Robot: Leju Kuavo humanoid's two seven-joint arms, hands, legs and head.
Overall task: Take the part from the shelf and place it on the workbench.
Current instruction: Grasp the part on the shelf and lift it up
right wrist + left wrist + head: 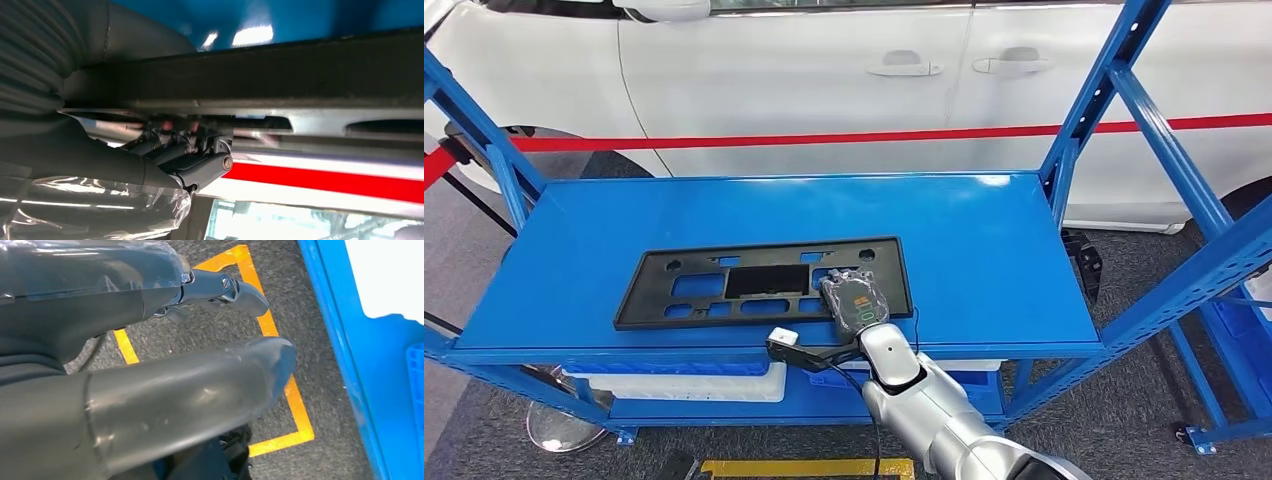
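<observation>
Behind the blue shelf [984,215] stands a white car [824,80] with a red tape line across it. Above the shelf's top deck I hold the black plastic part [724,285], toward six o'clock. My right hand [856,300] grips its right end. My left hand [220,287] hangs loosely spread, holding nothing. I'd keep this grip and carry it level.

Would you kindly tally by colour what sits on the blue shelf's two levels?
Black: 0, the black plastic frame part is held above the top deck.
White: 2, the white plastic bins on the lower level.
Blue: 2, the blue plastic bins on the lower level.
Total: 4.
</observation>
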